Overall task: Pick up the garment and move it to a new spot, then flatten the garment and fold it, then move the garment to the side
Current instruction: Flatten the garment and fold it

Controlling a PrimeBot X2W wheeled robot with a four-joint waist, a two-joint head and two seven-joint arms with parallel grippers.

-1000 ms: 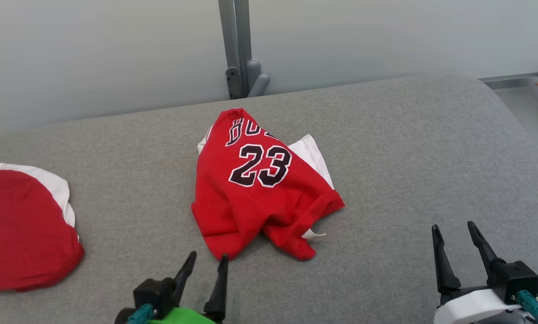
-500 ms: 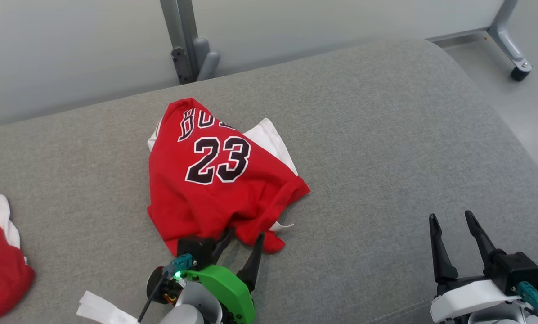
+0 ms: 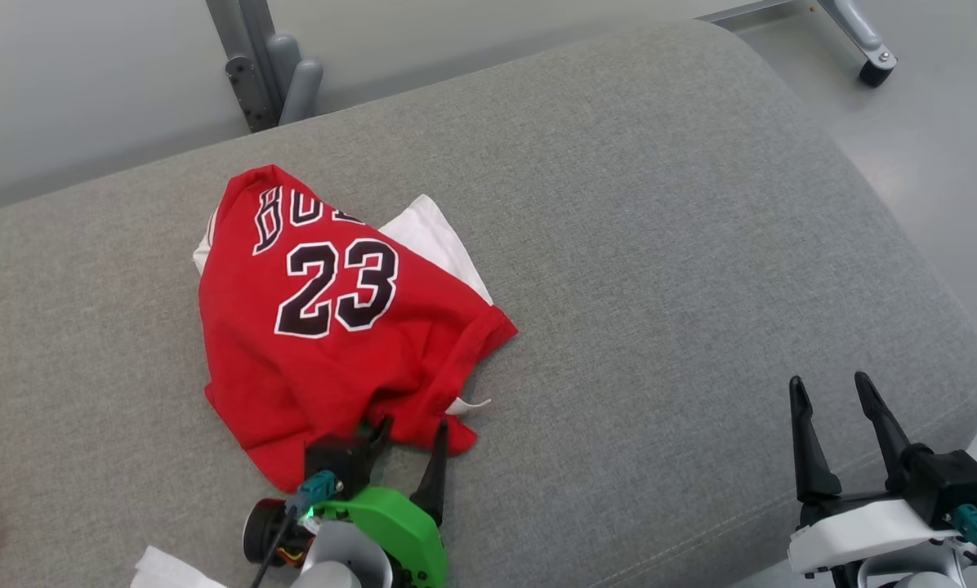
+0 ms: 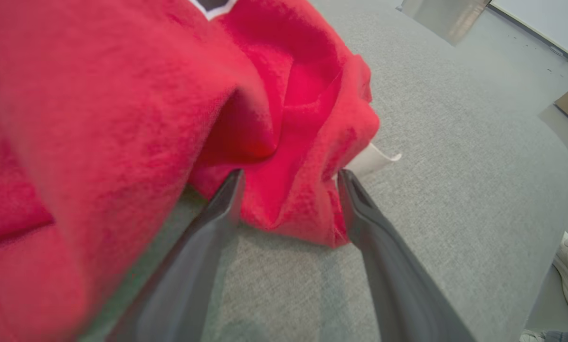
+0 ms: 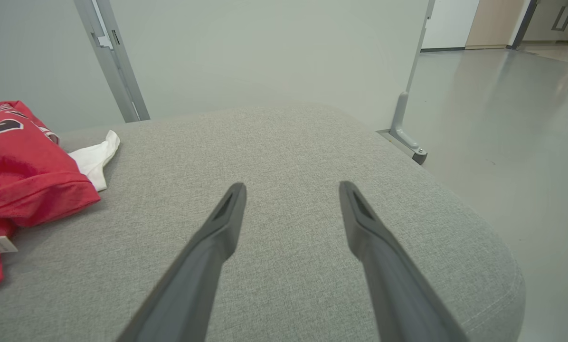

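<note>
- Jersey [image 3: 333,327]: crumpled, left of centre on the cushion [image 3: 660,286].
- Left gripper [image 3: 412,425]: a second ago short of the near hem, it now straddles a fold there, fingers spread and not yet pinching.
- Right gripper [image 3: 830,382]: spread, empty, near right.
- Reading: the pickup likely needs only closure.

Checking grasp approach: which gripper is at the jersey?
The left gripper: open, straddling a fold of the red jersey; the right gripper sits open over grey cushion.

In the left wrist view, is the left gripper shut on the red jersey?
No, the left gripper is open, its fingers wide apart with a bunched edge of the red jersey between their tips.
</note>
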